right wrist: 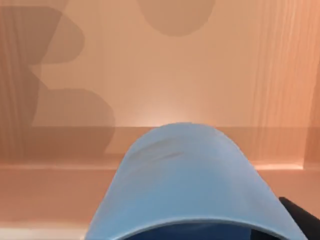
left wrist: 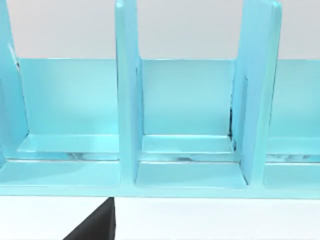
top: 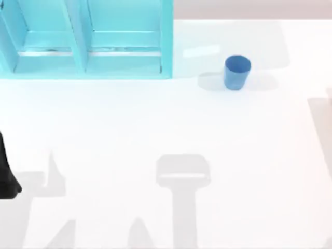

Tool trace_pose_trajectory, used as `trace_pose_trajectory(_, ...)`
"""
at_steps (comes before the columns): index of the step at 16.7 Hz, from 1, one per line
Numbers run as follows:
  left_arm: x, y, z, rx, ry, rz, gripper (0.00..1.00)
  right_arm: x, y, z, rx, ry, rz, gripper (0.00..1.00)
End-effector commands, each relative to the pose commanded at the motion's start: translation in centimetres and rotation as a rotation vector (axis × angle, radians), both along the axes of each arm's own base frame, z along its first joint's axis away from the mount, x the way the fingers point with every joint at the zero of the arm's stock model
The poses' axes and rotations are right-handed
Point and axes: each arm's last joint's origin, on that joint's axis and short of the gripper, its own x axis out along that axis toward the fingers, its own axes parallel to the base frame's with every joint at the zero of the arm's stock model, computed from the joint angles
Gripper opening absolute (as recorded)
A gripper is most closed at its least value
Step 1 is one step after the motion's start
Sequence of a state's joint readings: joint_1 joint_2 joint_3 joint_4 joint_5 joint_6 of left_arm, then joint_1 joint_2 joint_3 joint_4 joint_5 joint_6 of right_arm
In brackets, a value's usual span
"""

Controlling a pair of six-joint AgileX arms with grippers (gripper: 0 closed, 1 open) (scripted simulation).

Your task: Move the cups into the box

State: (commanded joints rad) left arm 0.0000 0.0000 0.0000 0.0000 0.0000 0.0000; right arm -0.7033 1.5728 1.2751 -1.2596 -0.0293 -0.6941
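A blue cup point(top: 237, 72) is seen upright at the upper right of the white table point(top: 155, 124), near the right edge of the turquoise box point(top: 85, 39), with open room around. Another cup point(right wrist: 190, 185) is seen close in the right wrist view. The state of both jaws cannot be told.

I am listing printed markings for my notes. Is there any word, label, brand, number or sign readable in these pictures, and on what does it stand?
None can be read: the blue cup, the light blue box and the white table are all plain.
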Motion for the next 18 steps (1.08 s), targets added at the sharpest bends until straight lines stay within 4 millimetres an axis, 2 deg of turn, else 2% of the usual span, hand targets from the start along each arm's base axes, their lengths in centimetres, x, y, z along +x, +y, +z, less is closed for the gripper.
trace_pose_trajectory(4,0.0,0.0,0.0,0.000,0.000,0.000,1.00,-0.2,0.5,-3.4,0.000,-0.001,-0.004,0.00)
trace_pose_trajectory(9,0.0,0.0,0.0,0.000,0.000,0.000,1.00,-0.2,0.6,-3.7,0.000,0.000,-0.002,0.00)
trace_pose_trajectory(18,0.0,0.0,0.0,0.000,0.000,0.000,1.00,-0.2,0.6,-3.7,0.000,0.000,-0.002,0.68)
